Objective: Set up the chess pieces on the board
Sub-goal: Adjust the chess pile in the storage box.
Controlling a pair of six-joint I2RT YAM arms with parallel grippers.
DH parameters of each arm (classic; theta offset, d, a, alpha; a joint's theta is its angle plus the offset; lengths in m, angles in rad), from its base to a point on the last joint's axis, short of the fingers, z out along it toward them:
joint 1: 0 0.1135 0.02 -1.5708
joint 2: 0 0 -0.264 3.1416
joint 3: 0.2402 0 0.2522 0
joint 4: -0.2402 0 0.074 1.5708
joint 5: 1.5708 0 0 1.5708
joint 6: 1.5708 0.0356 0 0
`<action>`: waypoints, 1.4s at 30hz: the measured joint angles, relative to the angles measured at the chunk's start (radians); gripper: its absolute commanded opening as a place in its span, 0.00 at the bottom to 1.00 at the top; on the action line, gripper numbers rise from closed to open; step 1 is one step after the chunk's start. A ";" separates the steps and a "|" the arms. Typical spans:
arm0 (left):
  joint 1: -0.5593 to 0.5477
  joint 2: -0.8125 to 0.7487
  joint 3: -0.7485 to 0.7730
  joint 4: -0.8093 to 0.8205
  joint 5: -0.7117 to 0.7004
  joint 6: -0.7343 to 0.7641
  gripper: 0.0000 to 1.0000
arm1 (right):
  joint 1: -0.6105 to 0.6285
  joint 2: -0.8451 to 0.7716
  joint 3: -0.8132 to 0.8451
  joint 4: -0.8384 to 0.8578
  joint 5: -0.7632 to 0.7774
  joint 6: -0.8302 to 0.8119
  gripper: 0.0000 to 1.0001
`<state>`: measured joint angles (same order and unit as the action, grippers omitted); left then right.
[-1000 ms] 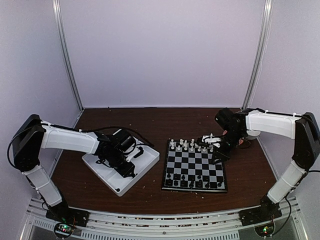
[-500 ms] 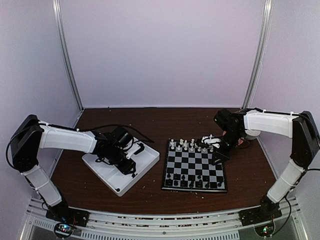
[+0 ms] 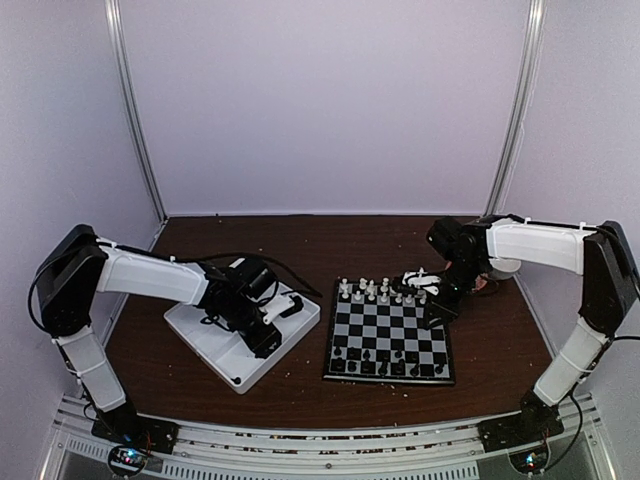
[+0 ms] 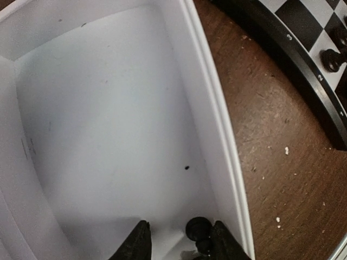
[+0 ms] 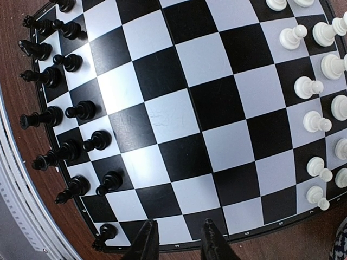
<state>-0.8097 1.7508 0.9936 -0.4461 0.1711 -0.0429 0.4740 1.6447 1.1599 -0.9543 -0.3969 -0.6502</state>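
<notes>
In the tray (image 4: pixel 209 124) the left gripper (image 4: pixel 179 242) has been opened wider. A black chess piece (image 4: pixel 197 228) at the frame's bottom stands between its fingers, not yet gripped. The right gripper (image 5: pixel 178 242) is held narrow, empty, above the board (image 5: pixel 162 116).

The board (image 3: pixel 388 338) keeps its four middle ranks bare, an open lane from its left edge to its right. Black chess pieces (image 5: pixel 81 111) fence its near edge and white pieces (image 5: pixel 312 122) its far edge. The right gripper (image 5: pixel 176 241), jaws apart, hangs over the right edge. The tabletop (image 3: pixel 300 245) lies open along its far edge. In the tray (image 4: pixel 217 135), one black piece (image 4: pixel 198 227) sits close against the wall toward the board, between the parted fingers of the left gripper (image 4: pixel 176 241); room there is scant.
</notes>
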 measured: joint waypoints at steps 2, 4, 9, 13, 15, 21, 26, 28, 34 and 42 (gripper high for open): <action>-0.006 -0.002 0.000 -0.003 -0.044 -0.005 0.38 | 0.001 0.000 0.000 0.000 0.000 0.000 0.28; -0.013 -0.007 0.000 -0.012 -0.084 -0.015 0.38 | 0.002 0.001 0.000 0.000 -0.001 0.000 0.28; -0.014 -0.043 -0.006 -0.053 -0.148 -0.022 0.94 | 0.003 0.010 0.000 0.000 -0.002 0.001 0.28; -0.014 -0.141 -0.043 -0.064 -0.118 -0.018 0.98 | 0.004 0.013 0.000 0.000 -0.006 0.001 0.28; -0.009 -0.175 -0.045 -0.073 -0.087 -0.008 0.98 | 0.004 0.013 0.000 0.000 -0.009 0.001 0.28; -0.011 -0.180 -0.064 -0.102 -0.077 0.027 0.98 | 0.007 0.013 0.000 0.001 -0.018 0.001 0.28; -0.012 -0.188 -0.073 -0.109 -0.107 0.035 0.96 | 0.009 0.013 0.000 0.001 -0.026 0.001 0.28; -0.012 -0.201 -0.072 -0.105 -0.118 0.034 0.91 | 0.010 0.013 0.000 0.002 -0.028 0.002 0.28; -0.012 -0.291 -0.072 -0.078 -0.196 0.010 0.59 | 0.013 0.013 0.000 0.003 -0.030 0.003 0.28; 0.001 -0.380 -0.101 0.020 -0.207 0.009 0.00 | 0.014 0.013 -0.001 0.008 -0.035 0.003 0.28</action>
<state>-0.8085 1.3708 0.8925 -0.4259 -0.0360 -0.0341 0.4877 1.6577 1.1587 -0.9459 -0.4324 -0.6476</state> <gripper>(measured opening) 0.034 0.283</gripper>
